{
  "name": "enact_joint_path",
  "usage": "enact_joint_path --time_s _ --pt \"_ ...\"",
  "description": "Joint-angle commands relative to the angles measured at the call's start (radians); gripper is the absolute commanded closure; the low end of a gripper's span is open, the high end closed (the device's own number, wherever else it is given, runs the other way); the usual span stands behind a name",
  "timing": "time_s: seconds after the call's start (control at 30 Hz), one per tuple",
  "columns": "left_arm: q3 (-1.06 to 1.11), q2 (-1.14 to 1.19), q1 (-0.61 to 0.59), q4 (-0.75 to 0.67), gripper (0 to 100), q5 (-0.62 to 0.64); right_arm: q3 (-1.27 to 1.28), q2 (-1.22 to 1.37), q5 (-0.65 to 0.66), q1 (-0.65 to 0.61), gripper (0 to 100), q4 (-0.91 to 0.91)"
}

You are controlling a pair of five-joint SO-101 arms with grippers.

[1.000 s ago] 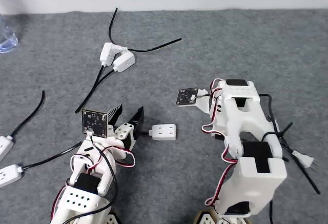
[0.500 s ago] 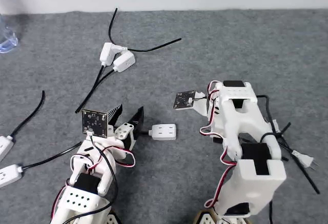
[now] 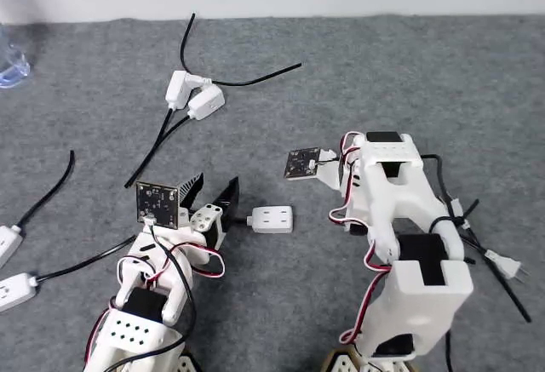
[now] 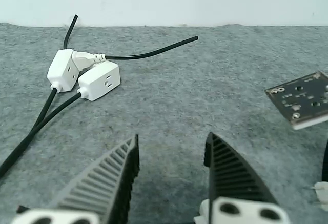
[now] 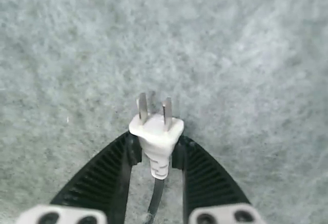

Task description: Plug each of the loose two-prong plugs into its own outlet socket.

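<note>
The right gripper (image 5: pixel 157 144) pinches a white two-prong plug (image 5: pixel 155 127) by its body, with the prongs pointing away from the fingers above the grey mat (image 5: pixel 246 55). The left gripper (image 4: pixel 172 143) sits low over the mat with its fingers spread. A white outlet socket (image 3: pixel 272 219) lies just beside it. A pair of sockets (image 4: pixel 100 80) lies touching, farther across the mat. Another loose plug (image 3: pixel 502 263) lies beside the right arm.

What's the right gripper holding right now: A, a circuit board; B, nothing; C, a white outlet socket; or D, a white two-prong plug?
D: in the right wrist view the right gripper is shut on a white two-prong plug, with its prongs pointing away from the gripper.
</note>
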Motion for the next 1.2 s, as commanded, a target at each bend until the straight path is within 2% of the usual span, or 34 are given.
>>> enact_joint_path --time_s 0.0,0.13,0.37,0.53,0.8,1.03,1.17 --pt "-0.007 -0.012 0.009 -0.020 80 -0.011 0.020 -0.005 0.017 -0.045 99.1 0.005" --pt "-0.007 -0.011 0.032 -0.020 80 -0.011 0.018 -0.122 -0.015 -0.087 99.1 0.058" --pt "-0.007 -0.012 0.244 -0.025 80 -0.011 -0.061 -0.456 -0.118 -0.213 99.1 0.323" --pt "-0.007 -0.014 0.255 -0.023 80 -0.011 -0.100 -0.587 -0.210 -0.329 99.1 0.417" --pt "-0.007 -0.014 0.255 -0.020 80 -0.005 -0.107 -0.550 -0.293 -0.407 99.1 0.374" --pt "-0.007 -0.015 0.255 -0.021 80 -0.005 -0.207 -0.456 -0.293 -0.384 99.1 0.378" --pt "-0.008 -0.015 0.238 -0.025 80 -0.005 -0.259 -0.410 -0.284 -0.331 99.1 0.360"
